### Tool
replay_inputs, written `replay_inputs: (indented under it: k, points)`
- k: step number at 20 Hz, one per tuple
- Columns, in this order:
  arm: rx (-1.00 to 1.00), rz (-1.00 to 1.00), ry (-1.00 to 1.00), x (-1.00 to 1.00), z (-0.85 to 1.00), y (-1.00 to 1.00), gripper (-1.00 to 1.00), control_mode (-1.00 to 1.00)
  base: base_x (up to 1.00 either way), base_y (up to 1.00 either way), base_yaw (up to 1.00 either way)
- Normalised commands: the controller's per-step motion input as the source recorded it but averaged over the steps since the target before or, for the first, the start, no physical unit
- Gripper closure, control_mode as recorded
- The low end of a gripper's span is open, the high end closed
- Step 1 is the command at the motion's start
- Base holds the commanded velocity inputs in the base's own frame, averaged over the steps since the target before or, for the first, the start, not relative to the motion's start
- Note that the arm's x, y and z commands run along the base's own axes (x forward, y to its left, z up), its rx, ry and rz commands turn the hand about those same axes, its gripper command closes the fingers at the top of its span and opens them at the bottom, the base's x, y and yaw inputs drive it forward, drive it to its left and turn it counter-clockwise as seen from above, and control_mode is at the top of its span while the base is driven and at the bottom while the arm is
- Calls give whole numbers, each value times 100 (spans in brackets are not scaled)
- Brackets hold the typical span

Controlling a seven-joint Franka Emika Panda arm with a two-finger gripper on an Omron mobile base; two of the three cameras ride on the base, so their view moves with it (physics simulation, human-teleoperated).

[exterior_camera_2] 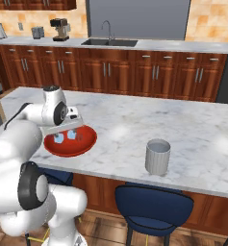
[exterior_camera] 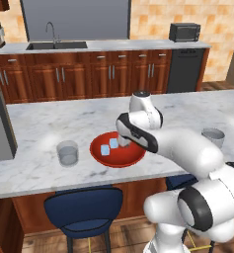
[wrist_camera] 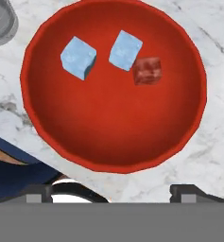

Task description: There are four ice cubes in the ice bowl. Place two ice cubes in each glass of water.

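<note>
Spread wide at the near edge of the hand view: gripper (wrist_camera: 114,191), both dark fingertips (wrist_camera: 38,193) well apart, nothing between them, released. Hanging just above the ice bowl (wrist_camera: 108,123), over its near rim.

Inside the ice bowl, toward its far side: three ice cubes. Two pale blue, one (wrist_camera: 78,57) apart from the others, the second (wrist_camera: 125,50) touching a third (wrist_camera: 147,71) tinted red by the bowl beneath.

Left base view: gripper (exterior_camera: 122,143) low over the ice bowl (exterior_camera: 121,159), two cubes (exterior_camera: 105,149) visible beside it. Clear glass (exterior_camera: 68,153) near the bowl, on its left. Ribbed grey glass (exterior_camera: 213,137) well apart from the bowl, on its right. All on the marble counter (exterior_camera: 49,123). Contents of either glass: cannot tell.

Right base view: gripper (exterior_camera_2: 69,129) over the bowl (exterior_camera_2: 72,148); ribbed glass (exterior_camera_2: 158,156) well to the bowl's right, near the counter edge.

Blue stool (exterior_camera: 84,210) below the counter edge, in front of the bowl.
</note>
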Motion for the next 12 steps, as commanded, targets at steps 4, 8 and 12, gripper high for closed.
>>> replay_inputs:
  k: [4,8,12]
  points:
    - [0,3,2,29,-42,0,-100,-100,0,0,0]
    - [0,0,0,23,-32,0,-100,-100,0,0,0]
    - [0,0,0,28,-29,0,-100,-100,0,0,0]
